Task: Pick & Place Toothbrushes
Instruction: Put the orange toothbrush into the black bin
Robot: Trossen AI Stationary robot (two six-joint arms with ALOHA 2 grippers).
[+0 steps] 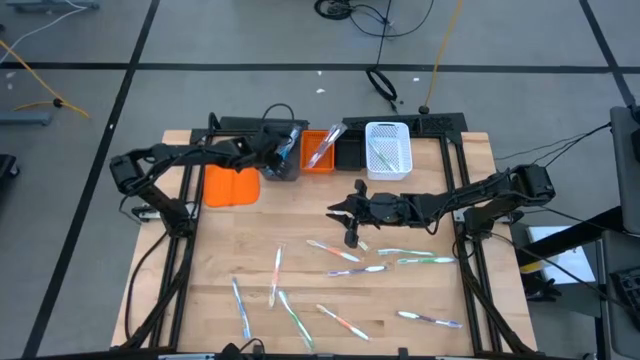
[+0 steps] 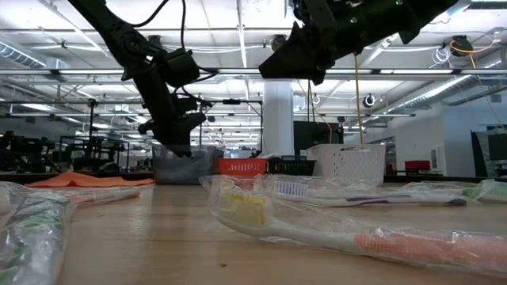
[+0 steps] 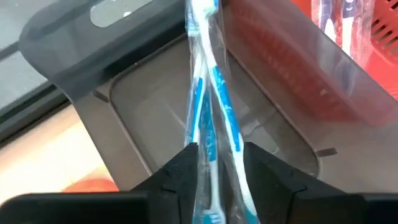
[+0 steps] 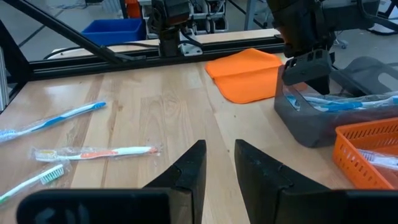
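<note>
Blue toothbrush (image 3: 208, 118): wrapped, in the grey bin (image 3: 143, 124), counter's 12 o'clock edge.
Left end effector (image 3: 217, 165): spread slightly, toothbrush between its fingers.
Advice: open fully, lift straight up.
Right end effector (image 4: 217, 163): empty, narrowly parted, mid-counter.

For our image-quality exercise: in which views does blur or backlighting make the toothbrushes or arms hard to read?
Low view: the nearest wrapped toothbrush is soft and out of focus, and both arms are dark silhouettes against bright ceiling lights. Left wrist view: the blue toothbrushes over the grey bin look smeared. High view: evenly lit, with no harsh shadows.
</note>
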